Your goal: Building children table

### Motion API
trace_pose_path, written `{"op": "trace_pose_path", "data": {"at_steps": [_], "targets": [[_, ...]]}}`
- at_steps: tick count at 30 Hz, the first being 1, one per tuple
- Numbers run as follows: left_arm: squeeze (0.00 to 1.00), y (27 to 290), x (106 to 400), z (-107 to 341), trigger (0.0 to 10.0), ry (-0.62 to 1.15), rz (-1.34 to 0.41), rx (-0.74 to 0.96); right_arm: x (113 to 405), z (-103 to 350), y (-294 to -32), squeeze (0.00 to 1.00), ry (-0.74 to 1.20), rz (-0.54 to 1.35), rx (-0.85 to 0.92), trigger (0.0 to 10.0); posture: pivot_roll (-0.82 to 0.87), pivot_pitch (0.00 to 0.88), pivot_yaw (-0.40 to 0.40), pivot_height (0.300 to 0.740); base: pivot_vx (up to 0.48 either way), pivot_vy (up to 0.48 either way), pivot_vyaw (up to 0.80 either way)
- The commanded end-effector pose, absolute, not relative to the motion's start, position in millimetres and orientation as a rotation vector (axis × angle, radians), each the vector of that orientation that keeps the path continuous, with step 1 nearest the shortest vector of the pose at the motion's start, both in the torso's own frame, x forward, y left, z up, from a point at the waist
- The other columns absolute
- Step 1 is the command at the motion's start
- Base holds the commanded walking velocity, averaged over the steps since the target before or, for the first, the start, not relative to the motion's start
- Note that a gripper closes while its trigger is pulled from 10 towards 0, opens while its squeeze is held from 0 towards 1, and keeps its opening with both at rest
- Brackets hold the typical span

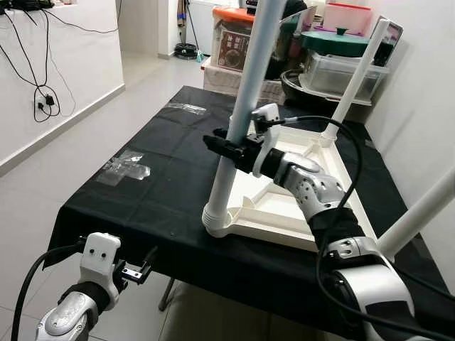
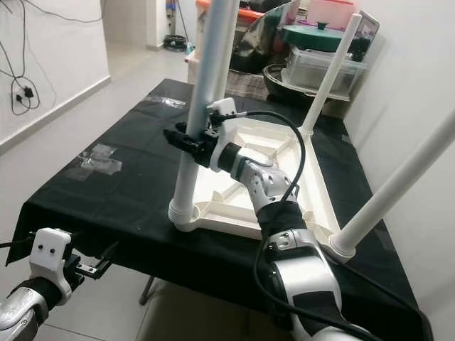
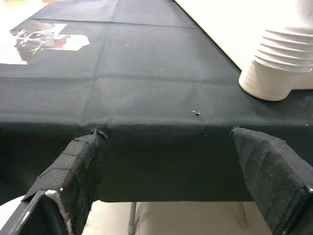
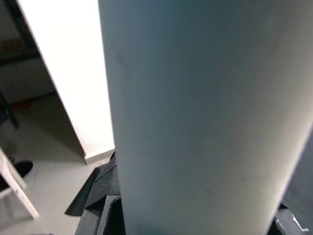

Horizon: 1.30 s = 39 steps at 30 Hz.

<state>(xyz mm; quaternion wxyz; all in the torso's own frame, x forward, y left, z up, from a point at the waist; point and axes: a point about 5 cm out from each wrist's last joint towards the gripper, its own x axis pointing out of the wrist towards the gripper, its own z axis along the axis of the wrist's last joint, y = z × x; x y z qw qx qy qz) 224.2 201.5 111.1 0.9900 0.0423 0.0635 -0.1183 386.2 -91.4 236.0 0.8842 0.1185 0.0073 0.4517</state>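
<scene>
Left tool (image 1: 146, 264) open, right tool (image 1: 226, 147) gripping leg (image 1: 245, 106)

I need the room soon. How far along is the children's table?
Three legs stand in the upturned white tabletop. The right gripper is closed around the near-left leg well above its corner socket; seating unclear. The fourth corner is hidden. Flipping upright remains. The left gripper idles.

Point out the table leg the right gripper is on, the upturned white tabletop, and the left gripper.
table leg (image 1: 245, 106), left eye view, mid-shaft above the gripper.
white tabletop (image 1: 266, 206), left eye view, underside panel near the front corner.
left gripper (image 3: 171, 171), left wrist view, midway between its fingertips.
</scene>
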Motion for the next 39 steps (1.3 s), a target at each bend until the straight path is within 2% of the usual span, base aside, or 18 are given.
{"op": "trace_pose_path", "data": {"at_steps": [1, 13, 22, 25, 31, 39], "targets": [[0.0, 199.1, 223.9, 106.3, 10.0, 0.145, -0.244, 0.08, 385.8, 205.2, -98.8, 0.0, 0.142, 0.879, 0.322, 0.0, 0.13, 0.0, -0.142, 0.74, 0.0, 0.0, 0.0], [0.0, 199.6, 227.4, 106.5, 10.0, 0.143, -0.25, 0.091, 392.0, 186.1, -108.5, 0.0, 0.201, 0.708, 0.341, 0.0, 0.13, 0.0, -0.132, 0.74, 0.0, 0.0, 0.0], [0.0, 201.4, 228.1, 107.7, 10.0, 0.138, -0.247, 0.099, 395.3, 179.8, -113.9, 0.0, 0.189, 0.627, 0.224, 0.0, 0.13, 0.0, -0.136, 0.74, 0.0, 0.0, 0.0], [0.0, 202.2, 227.6, 107.0, 10.0, 0.137, -0.244, 0.1, 390.3, 185.4, -111.6, 0.0, 0.081, 0.691, 0.121, 0.0, 0.13, 0.0, -0.135, 0.74, 0.0, 0.0, 0.0], [0.0, 200.0, 228.5, 106.2, 10.0, 0.137, -0.248, 0.097, 374.4, 188.8, -100.4, 0.0, -0.038, 0.846, 0.087, 0.0, 0.12, 0.0, -0.127, 0.74, 0.0, 0.0, 0.0], [0.0, 200.3, 230.0, 106.1, 10.0, 0.137, -0.248, 0.094, 367.9, 180.8, -92.5, 0.0, -0.028, 0.903, 0.088, 0.0, 0.12, 0.0, -0.13, 0.74, 0.0, 0.0, 0.0]]}}
